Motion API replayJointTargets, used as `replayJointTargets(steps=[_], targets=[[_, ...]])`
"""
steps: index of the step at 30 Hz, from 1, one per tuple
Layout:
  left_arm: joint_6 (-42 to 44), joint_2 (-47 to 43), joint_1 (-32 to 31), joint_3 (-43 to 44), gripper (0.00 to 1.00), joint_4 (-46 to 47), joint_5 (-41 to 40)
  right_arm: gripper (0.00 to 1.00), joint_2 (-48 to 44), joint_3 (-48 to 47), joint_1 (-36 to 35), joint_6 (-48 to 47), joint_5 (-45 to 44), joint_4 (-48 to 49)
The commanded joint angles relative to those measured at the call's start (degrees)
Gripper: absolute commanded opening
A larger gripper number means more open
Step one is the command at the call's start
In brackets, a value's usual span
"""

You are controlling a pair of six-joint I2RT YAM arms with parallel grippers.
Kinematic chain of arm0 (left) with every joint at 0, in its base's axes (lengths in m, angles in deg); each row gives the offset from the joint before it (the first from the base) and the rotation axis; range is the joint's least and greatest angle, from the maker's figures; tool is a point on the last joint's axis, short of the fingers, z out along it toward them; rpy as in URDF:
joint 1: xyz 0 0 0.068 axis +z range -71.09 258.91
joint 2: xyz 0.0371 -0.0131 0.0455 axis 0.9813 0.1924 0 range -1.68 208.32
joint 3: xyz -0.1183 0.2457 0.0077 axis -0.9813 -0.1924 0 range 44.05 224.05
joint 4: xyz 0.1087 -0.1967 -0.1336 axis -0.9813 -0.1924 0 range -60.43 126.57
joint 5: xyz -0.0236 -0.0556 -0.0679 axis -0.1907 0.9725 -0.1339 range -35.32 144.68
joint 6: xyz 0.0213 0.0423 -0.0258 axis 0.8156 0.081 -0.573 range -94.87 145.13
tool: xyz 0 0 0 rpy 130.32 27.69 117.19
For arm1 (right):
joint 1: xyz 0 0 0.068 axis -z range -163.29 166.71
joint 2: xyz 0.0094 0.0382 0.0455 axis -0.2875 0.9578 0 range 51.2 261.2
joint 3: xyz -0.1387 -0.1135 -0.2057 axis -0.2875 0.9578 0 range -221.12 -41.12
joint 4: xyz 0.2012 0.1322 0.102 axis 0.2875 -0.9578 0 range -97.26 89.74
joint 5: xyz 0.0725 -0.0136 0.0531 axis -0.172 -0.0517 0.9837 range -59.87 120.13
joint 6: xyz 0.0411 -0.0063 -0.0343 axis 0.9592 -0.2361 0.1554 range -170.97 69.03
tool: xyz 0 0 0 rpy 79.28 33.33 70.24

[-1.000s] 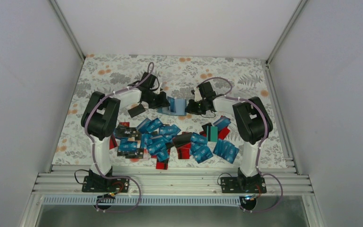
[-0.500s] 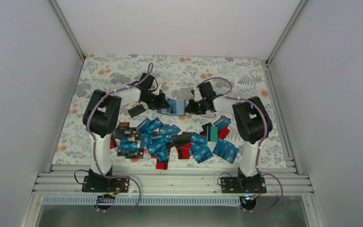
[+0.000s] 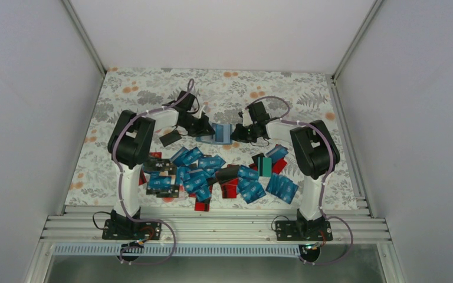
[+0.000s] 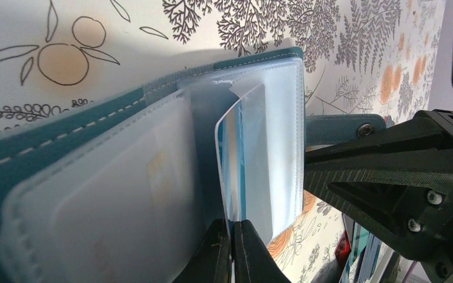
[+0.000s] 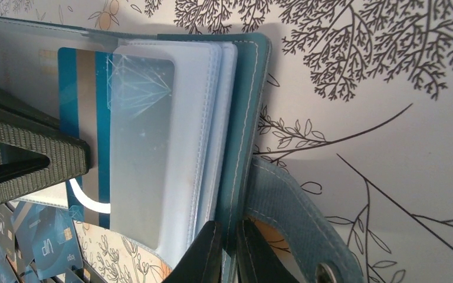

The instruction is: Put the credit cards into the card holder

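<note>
— Insertion is the step in hand, we would say. In the top view the left end effector (image 3: pixel 207 130) and the right end effector (image 3: pixel 236 134) meet at the card holder (image 3: pixel 221 134), far-middle on the worktop (image 3: pixel 153 88), beyond the loose credit cards (image 3: pixel 212 174).

— What do we count there?

— One card holder and two arms. The cards overlap, so we cannot tally them exactly. Blue ones are by far the most, well over a dozen, with a few red, a few black and one teal-green card (image 3: pixel 263 165).

— And our left wrist view?

— The left end effector is pinched together on one blue card (image 4: pixel 231 165), seen edge-on, with its far end inside a clear sleeve (image 4: pixel 271 147).

— The right wrist view?

— The right end effector clamps the card holder by its right edge, cover and sleeves together, just beside one snap strap (image 5: pixel 295 224). The card sits only partway in.

— So what comes next?

— We judge the left arm must push the card straight along the sleeve until it seats, then release it, with the right arm steadying the card holder.
</note>
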Motion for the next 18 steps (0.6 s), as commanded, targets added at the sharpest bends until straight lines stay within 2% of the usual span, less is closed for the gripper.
replayJointTargets(steps=[1,18], targets=[[0.38,2.46,-1.29,0.62,0.02,-1.32,-0.85,0.09,2.28,-1.01,-0.46,-1.27,1.42,-0.26],[1.19,5.27,-3.02,3.88,0.02,-3.34,-0.85,0.09,2.39,-1.46,-0.42,-1.62,2.21,-0.42]])
